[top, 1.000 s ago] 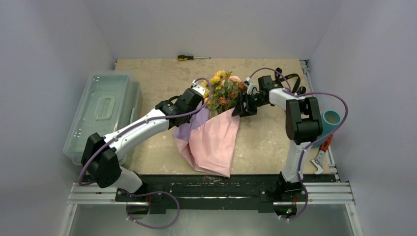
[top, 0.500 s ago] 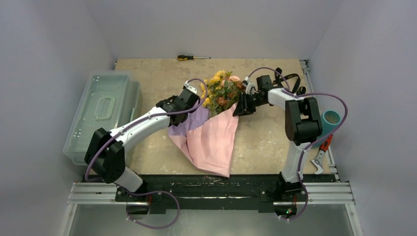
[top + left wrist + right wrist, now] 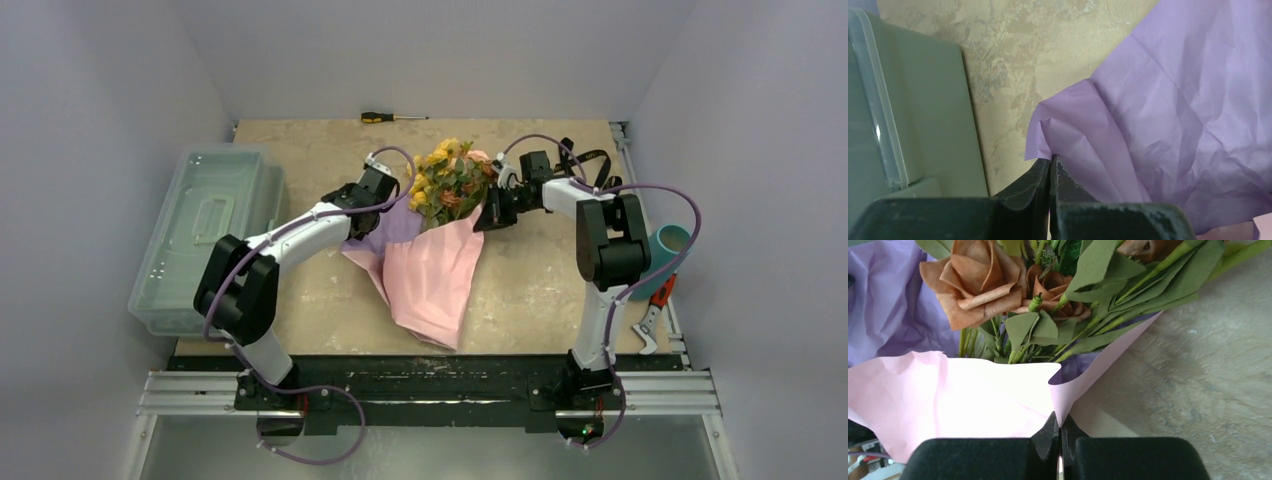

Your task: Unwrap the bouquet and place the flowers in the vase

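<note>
In the middle of the surface [image 3: 540,290] lies the bouquet [image 3: 432,270], flowers [image 3: 450,185] toward 12 o'clock. The left pincer [image 3: 1050,161] is pinched shut on a corner of the lilac sheet [image 3: 1173,100] at 9 o'clock. The right pincer [image 3: 1060,424] is likewise shut on the pink sheet [image 3: 948,390] at 3. The paper seems thin, limp and tearable, so edge grips and gentle pulls suit it. The vase [image 3: 672,245] stands at 3 o'clock.

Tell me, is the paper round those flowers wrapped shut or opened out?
Partly opened: the paper shows its lilac inside spread beside the flowers, while a pink flap covers the stems.
</note>
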Controlling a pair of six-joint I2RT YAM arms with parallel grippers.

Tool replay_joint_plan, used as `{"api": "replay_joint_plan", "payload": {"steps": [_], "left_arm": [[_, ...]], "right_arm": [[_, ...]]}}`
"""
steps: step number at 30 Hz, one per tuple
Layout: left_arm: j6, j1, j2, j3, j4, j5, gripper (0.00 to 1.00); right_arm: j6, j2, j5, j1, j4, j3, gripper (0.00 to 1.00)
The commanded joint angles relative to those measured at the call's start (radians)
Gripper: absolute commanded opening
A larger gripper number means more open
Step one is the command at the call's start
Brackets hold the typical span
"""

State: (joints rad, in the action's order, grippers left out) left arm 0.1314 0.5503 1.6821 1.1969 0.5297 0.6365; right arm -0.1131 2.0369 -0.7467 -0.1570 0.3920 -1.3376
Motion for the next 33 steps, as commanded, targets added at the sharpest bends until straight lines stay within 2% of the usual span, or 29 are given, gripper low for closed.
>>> {"api": "replay_joint_plan", "payload": {"steps": [1, 10, 20, 27, 33], "left_arm": [[-0.061, -0.045, 0.028, 0.042, -0.152, 0.005, 0.00], [-0.178, -0.149, 0.156, 0.162, -0.324, -0.065, 0.00], [-0.236, -0.265, 0.321, 0.308, -0.376, -0.122, 0.00], [-0.283, -0.316, 0.403, 0.358, -0.428, -0.104, 0.00], [-0.313, -0.339, 0.472, 0.383, -0.412, -0.075, 0.00]], "right_arm": [[-0.034, -0.037, 0.039, -0.001, -0.105, -0.036, 0.00], [-0.085, 0.035, 0.066, -0.001, -0.205, -0.109, 0.00], [-0.089, 0.158, 0.100, 0.001, -0.224, -0.281, 0.00], [-0.068, 0.165, 0.146, 0.007, -0.225, -0.273, 0.00], [-0.049, 0.181, 0.158, 0.024, -0.234, -0.280, 0.00]]}}
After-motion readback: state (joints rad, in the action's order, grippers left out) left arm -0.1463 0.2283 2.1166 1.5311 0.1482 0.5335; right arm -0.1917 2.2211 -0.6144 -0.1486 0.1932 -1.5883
